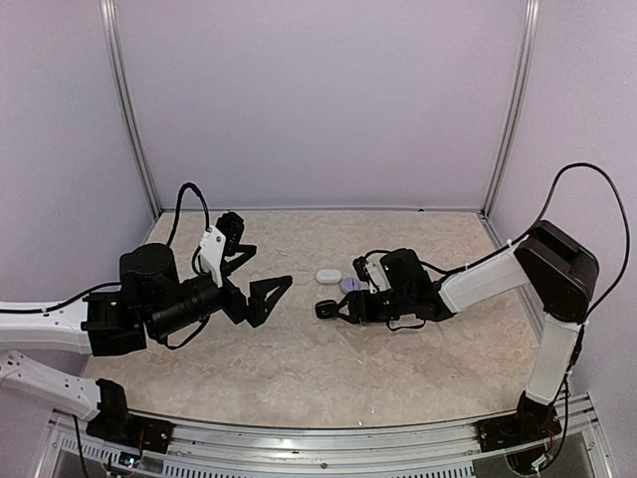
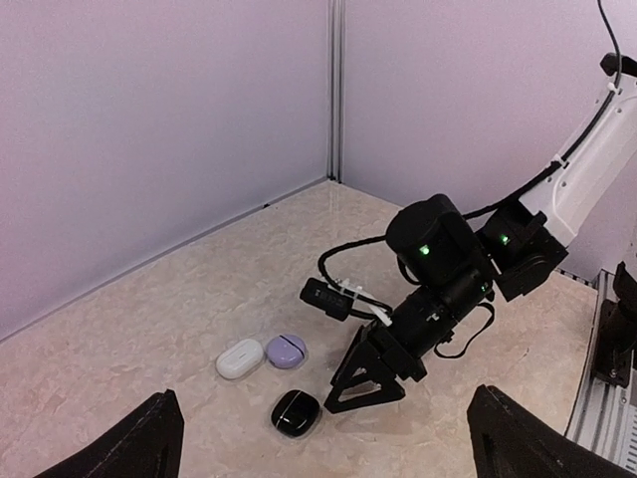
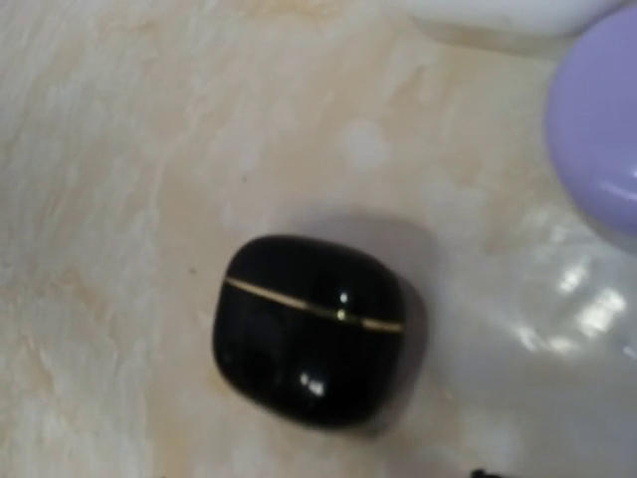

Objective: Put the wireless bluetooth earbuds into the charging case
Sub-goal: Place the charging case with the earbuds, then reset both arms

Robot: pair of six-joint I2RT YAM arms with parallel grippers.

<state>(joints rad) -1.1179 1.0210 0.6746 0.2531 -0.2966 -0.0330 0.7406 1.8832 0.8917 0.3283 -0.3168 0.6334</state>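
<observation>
No legible text, label, brand, number or sign in any view, black charging case [image 3: 309,329] bare of lettering (only a thin gold seam line across it), white case [image 2: 240,358] and lavender case [image 2: 286,351] too small to show any marking

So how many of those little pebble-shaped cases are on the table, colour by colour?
white case: 1
lavender case: 1
black case: 1
Total: 3, all with lids closed; no earbuds show.
</observation>
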